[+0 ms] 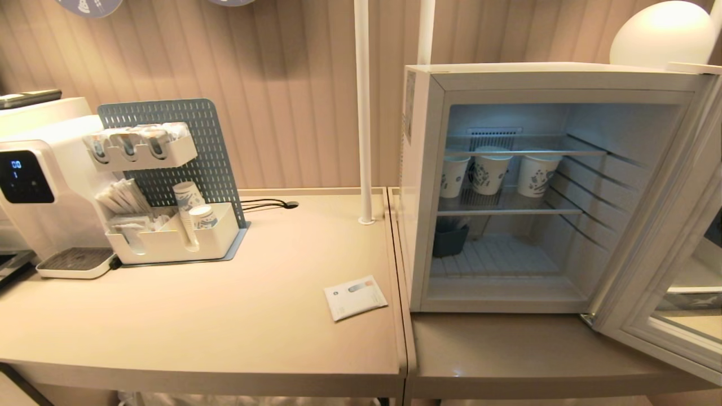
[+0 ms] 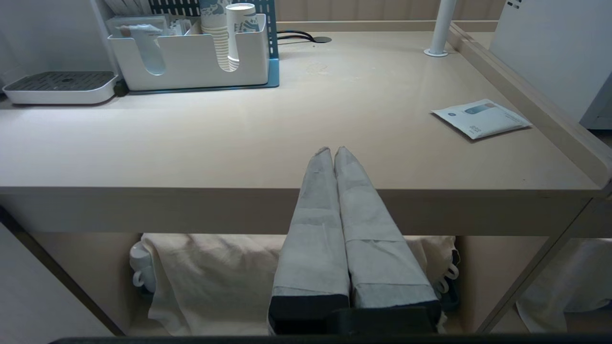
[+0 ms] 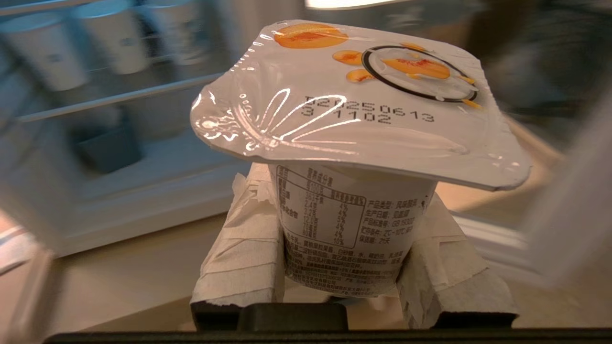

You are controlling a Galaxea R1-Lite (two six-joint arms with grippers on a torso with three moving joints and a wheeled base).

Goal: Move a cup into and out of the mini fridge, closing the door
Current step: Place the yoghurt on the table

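The right gripper (image 3: 342, 267) clamped the cup (image 3: 349, 157) by its sides between taped fingers (image 3: 244, 248), foil lid up, in front of the mini fridge (image 1: 428, 186). Its door (image 1: 665, 270) stood swung wide open to the right. Paper cups (image 1: 488, 172) sat on a glass shelf inside. The left gripper (image 2: 333, 152) hung pressed closed and empty before the table (image 2: 239, 143).

Beige ribbed wall panelling (image 1: 293, 84) backs two abutting tan tables (image 1: 225, 316), white pole (image 1: 364, 113) rising between.
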